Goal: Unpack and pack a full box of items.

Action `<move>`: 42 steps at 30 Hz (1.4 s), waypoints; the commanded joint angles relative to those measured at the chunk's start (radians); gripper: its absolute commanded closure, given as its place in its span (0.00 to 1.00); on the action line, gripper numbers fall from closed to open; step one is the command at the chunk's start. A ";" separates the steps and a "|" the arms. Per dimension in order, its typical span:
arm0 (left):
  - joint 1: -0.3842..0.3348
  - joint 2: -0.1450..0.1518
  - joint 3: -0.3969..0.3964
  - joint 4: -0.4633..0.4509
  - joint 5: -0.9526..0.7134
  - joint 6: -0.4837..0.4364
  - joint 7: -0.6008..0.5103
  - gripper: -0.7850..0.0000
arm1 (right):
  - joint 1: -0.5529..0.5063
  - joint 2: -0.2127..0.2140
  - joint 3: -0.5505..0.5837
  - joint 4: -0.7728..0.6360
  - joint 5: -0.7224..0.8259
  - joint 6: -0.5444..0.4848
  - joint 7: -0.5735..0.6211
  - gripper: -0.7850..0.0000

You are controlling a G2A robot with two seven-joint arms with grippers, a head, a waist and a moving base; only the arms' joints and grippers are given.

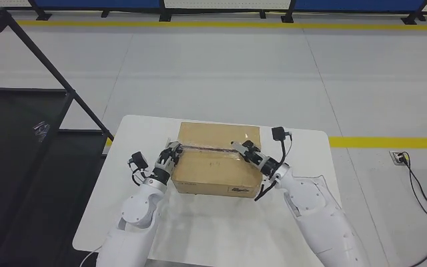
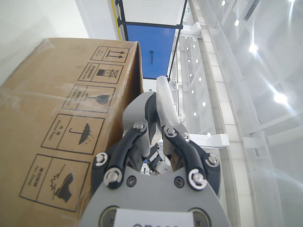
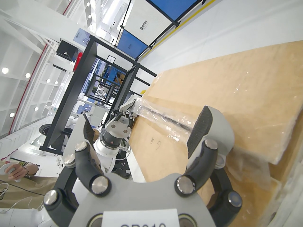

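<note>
1. You had the box (image 1: 213, 167) sitting closed on the white worktop (image 1: 220, 227), toward its far edge and about midway across.
2. A strip of clear tape (image 3: 163, 119), wrinkled, ran along the seam on the box's top from one end to the other.
3. Your left gripper (image 1: 173, 152) was at the left end of that seam, right at the top corner of the box. Its fingers (image 2: 151, 109) were pressed together. The tape's end reached them in the right wrist view, but you could not tell whether any tape was pinched between them.
4. Your right gripper (image 1: 244, 149) was over the top of the box near the right end of the seam. Its fingers (image 3: 201, 128) were spread wide apart and held nothing, and one of them was just beside the tape.
5. The side of the box facing your left gripper carried a column of printed handling symbols (image 2: 78, 109).
</note>
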 commanded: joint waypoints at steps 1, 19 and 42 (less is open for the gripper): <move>0.000 0.000 0.000 0.000 0.000 0.000 0.000 1.00 | 0.002 -0.002 -0.005 -0.001 -0.005 0.011 -0.014 0.00; 0.014 -0.001 -0.003 -0.013 0.004 0.005 -0.005 0.90 | 0.032 -0.005 -0.016 0.030 0.039 0.047 0.049 0.00; 0.044 0.006 -0.037 -0.055 0.014 0.019 -0.010 0.72 | 0.065 -0.009 -0.026 0.082 0.063 0.065 0.061 0.00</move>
